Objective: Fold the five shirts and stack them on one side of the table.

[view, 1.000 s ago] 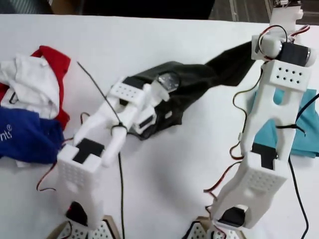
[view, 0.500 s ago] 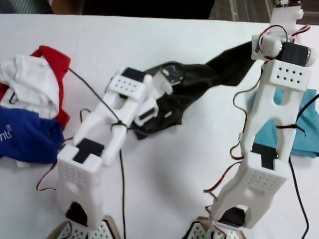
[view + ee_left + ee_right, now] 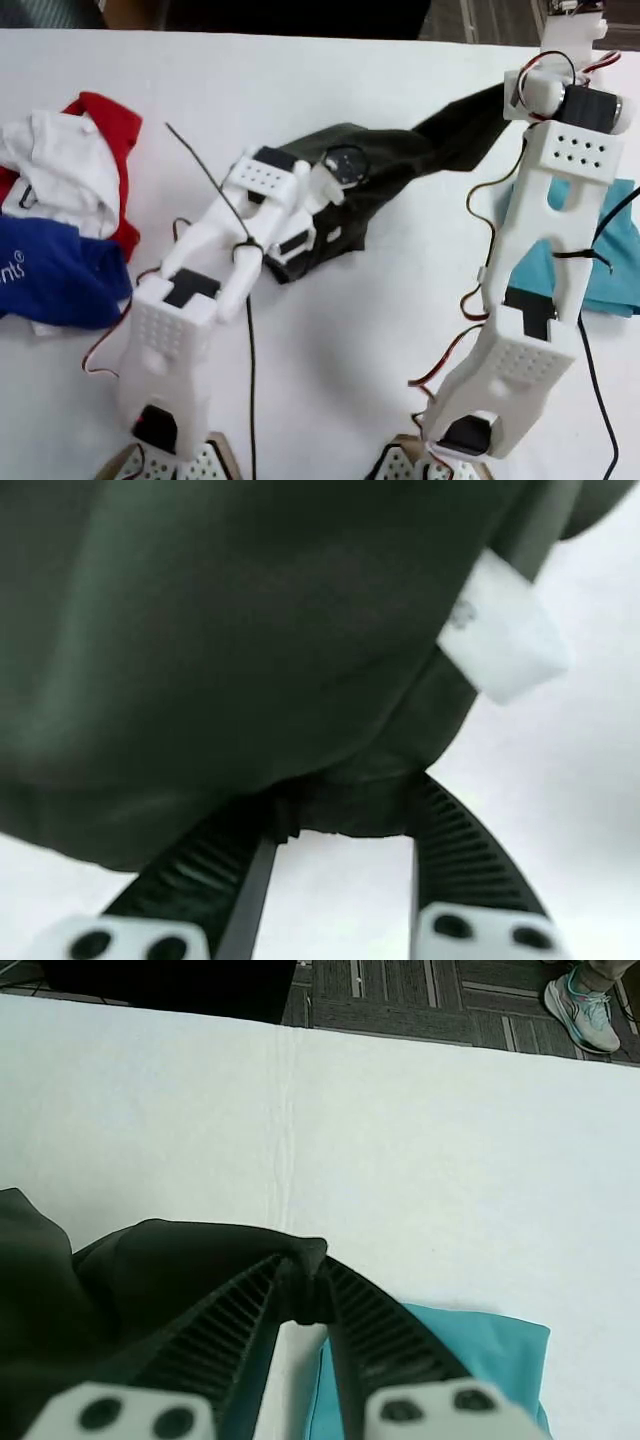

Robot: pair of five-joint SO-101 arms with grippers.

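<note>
A dark shirt lies stretched across the middle of the table. My left gripper is at its near end, open around the hem, with a white tag beside it. The right gripper stands at the far right, shut on the shirt's far corner. Dark cloth trails away from that grip. A folded teal shirt lies under the right arm, its edge showing below the fingers.
At the left edge of the table, a red shirt, a white shirt and a blue shirt lie crumpled in a pile. Cables hang from both arms. Bare table spreads between the two arm bases.
The left arm lifted toward the far side, then eased back and a little right, barely changing the near end of the dark shirt. The right arm has kept still.
</note>
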